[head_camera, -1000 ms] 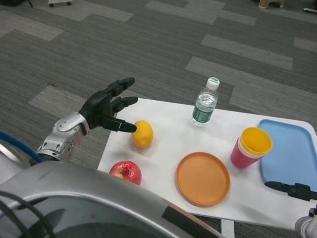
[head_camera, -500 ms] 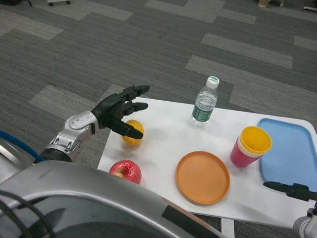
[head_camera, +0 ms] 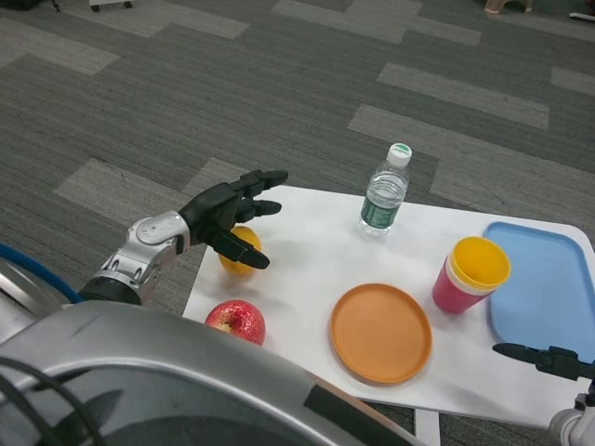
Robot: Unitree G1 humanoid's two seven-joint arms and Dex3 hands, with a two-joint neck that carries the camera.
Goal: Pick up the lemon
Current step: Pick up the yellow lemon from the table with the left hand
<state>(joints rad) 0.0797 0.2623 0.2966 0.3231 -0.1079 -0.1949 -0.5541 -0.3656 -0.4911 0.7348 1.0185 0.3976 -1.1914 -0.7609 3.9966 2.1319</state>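
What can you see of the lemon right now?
The lemon is a smooth yellow-orange fruit lying on the white table near its far left corner, beyond the apple. Only part of it shows: the left robot hand is over it, with fingers spread above and one dark finger crossing its front. Whether the fingers actually press on it cannot be told. Nothing else touches it, and it looks whole and unmarked.

The left hand [head_camera: 226,216] is black with slim jointed fingers. Behind it runs a silver forearm [head_camera: 139,258], a blue cable behind that. The right hand [head_camera: 548,357] is black too.
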